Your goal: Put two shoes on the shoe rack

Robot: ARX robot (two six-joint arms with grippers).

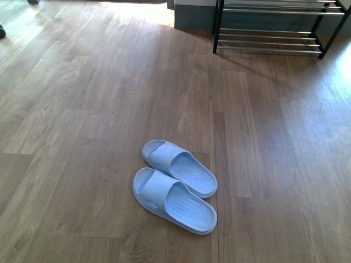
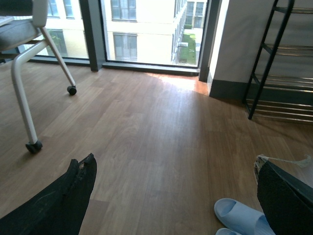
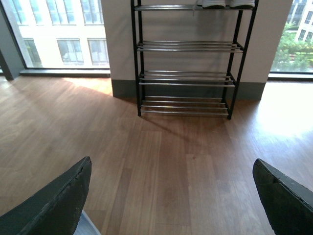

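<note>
Pale blue slide sandals lie as a pair on the wooden floor, near centre, touching side by side with toes toward the left.

**Tool state.** The left tool is spread wide and holds nothing. One sandal lies just beside its right finger. The right tool is also spread and empty, and faces the shoe rack.

**Handling.** The sandals appear to be moulded in one piece. Judge them light, slightly flexible and smooth-skinned, with no fragile parts. The arched strap is the best hold, since its raised band offers two opposing faces. A pinch on the low heel wall is likely to slip.

**Edges and room.**
- The rack stands far right against the wall.
- Open floor lies between it and the sandals.
- White-soled shoes occupy the top shelf; the three lower shelves show bare rods.
- Set each sole across several rods so that it cannot tip through a gap.
- Keep clear of the black uprights.
- A castor chair stands far left, well apart.
</note>
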